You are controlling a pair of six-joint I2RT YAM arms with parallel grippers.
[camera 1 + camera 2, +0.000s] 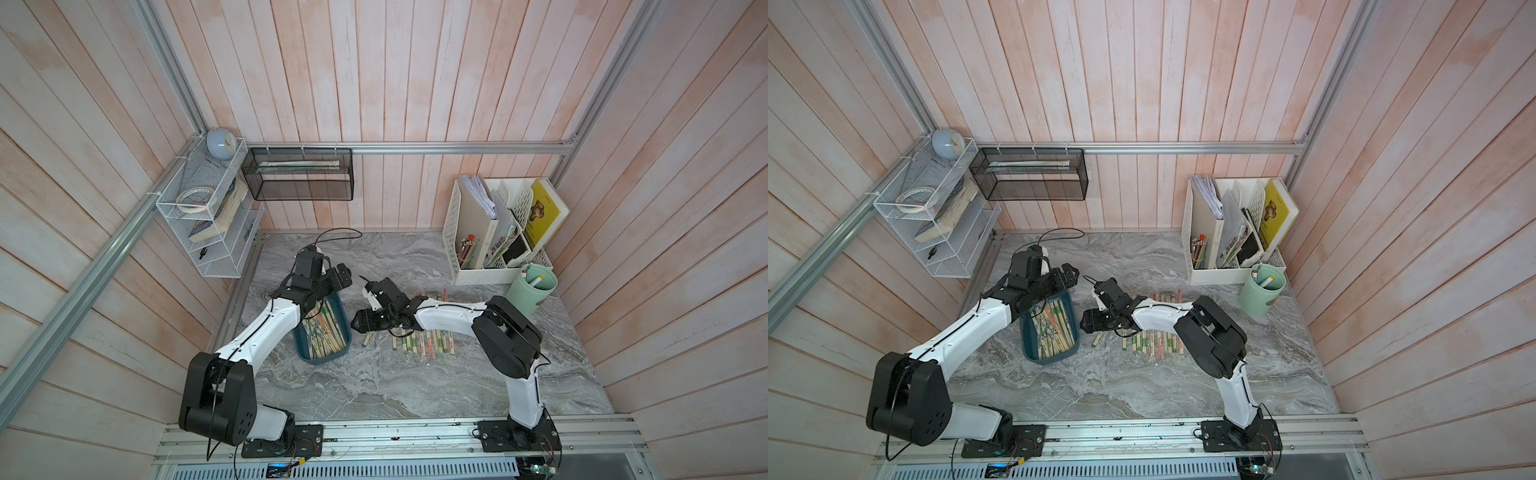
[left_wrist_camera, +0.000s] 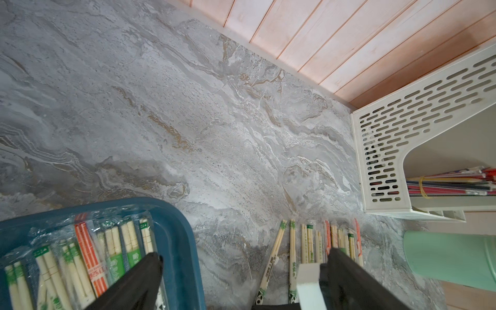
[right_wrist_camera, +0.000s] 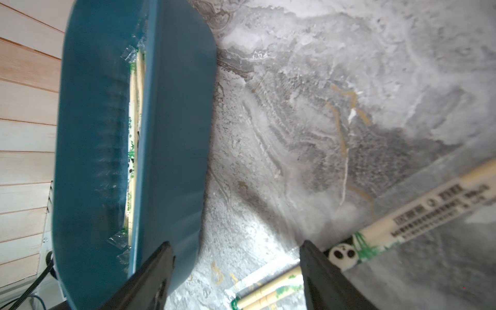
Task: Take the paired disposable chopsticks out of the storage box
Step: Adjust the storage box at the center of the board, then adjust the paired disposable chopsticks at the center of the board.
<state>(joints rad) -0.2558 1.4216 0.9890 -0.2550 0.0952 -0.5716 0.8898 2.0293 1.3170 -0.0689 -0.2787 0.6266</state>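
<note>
In both top views, the shallow teal plastic storage box (image 1: 320, 360) holds sleeved pale bamboo chopstick pairs (image 1: 326, 332). A row of pairs (image 1: 419, 345) lies on the grey marbled table (image 1: 374, 386) nearby.

Left wrist view: the left tool (image 2: 244, 253) is wide apart and empty, above the box's rim.

Right wrist view: the right tool (image 3: 236, 244) is apart and empty, beside the box.

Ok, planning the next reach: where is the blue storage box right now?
In a top view the storage box sits on the table's left half, its far end hidden under the left arm, with the laid-out chopsticks to its right.
</note>
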